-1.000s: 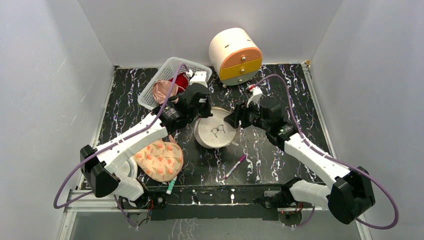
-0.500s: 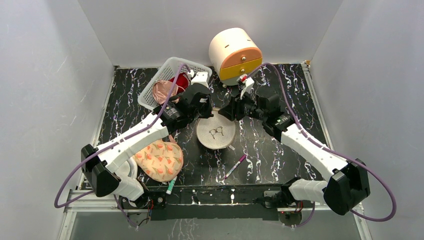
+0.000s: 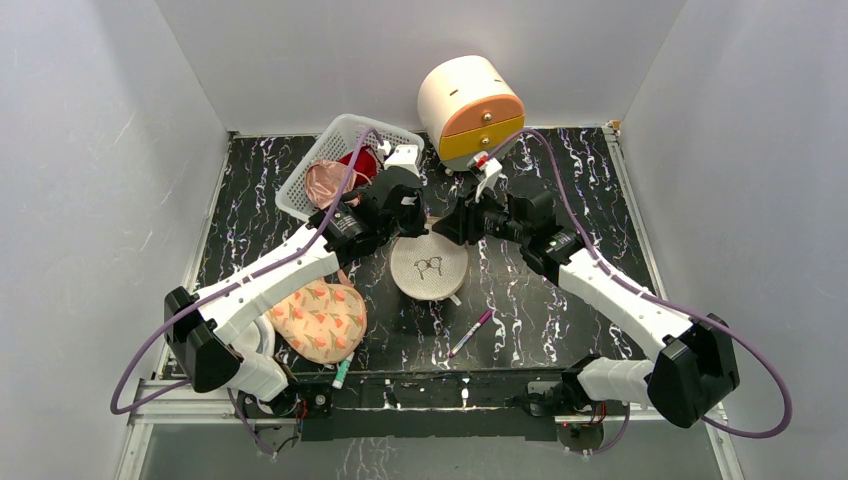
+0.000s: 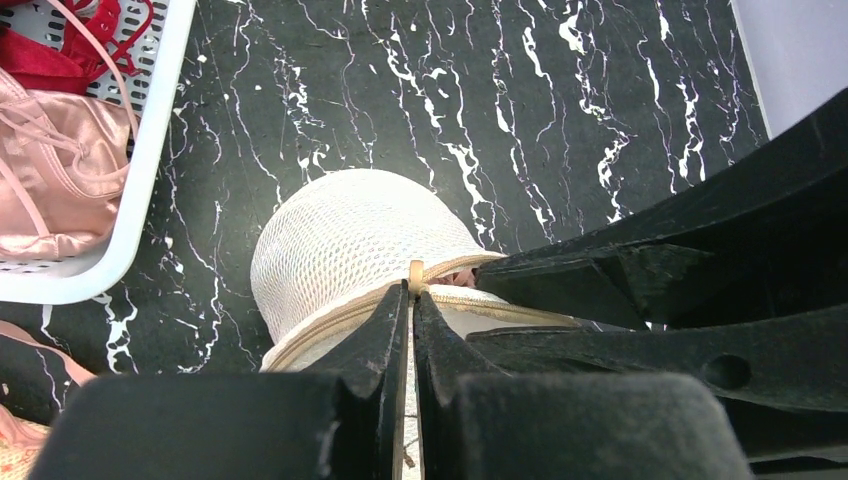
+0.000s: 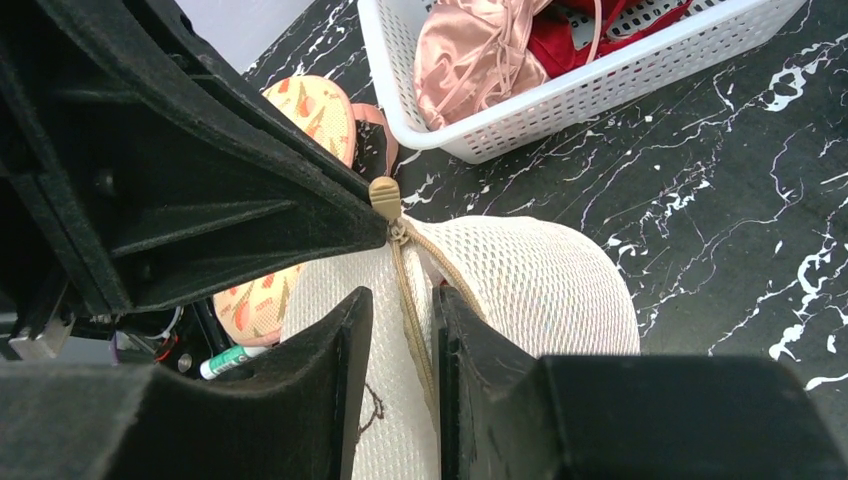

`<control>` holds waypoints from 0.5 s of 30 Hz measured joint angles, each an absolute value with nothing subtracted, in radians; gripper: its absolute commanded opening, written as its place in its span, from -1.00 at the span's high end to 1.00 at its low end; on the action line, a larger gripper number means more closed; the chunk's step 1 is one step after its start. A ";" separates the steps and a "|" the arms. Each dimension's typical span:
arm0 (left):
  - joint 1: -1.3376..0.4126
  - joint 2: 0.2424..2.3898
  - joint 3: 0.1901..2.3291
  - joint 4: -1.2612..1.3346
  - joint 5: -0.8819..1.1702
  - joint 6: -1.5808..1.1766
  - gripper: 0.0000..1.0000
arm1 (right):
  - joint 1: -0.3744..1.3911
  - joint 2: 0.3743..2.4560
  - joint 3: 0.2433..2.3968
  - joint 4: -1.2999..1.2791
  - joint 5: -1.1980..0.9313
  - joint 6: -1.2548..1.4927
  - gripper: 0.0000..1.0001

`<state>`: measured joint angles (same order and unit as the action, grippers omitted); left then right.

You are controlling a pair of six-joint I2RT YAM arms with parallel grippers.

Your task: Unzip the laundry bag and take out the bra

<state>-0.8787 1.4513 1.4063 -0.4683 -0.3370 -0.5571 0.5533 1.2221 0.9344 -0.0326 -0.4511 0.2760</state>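
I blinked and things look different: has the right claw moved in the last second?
Yes. The right claw has shifted away from the pen, toward the round drawer chest at the back.

Top view: the laundry bag has its far rim buried under the left end effector and right end effector. On the left wrist cam, the zip pull is mostly swallowed, and the basket is cropped by the frame edge.

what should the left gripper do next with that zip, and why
Probably draw the zip pull along the rim, away from the right gripper: the left gripper is shut on it, the right is closing on the laundry bag beside it, and only a short gap shows.
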 measured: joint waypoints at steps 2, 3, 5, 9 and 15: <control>-0.879 1.451 1.406 -0.467 -0.332 -0.557 1.00 | 0.556 1.232 0.934 -0.023 -0.451 0.279 0.62; -0.879 1.451 1.406 -0.467 -0.331 -0.557 1.00 | 0.556 1.237 0.934 -0.020 -0.450 0.281 0.72; -0.879 1.451 1.406 -0.468 -0.330 -0.557 1.00 | 0.556 1.241 0.933 -0.017 -0.437 0.290 0.92; -0.879 1.451 1.406 -0.468 -0.333 -0.562 1.00 | 0.557 1.224 0.888 0.026 -0.369 0.332 1.00; -0.881 1.443 1.402 -0.469 -0.358 -0.582 1.00 | 0.567 1.101 0.775 0.061 -0.212 0.412 1.00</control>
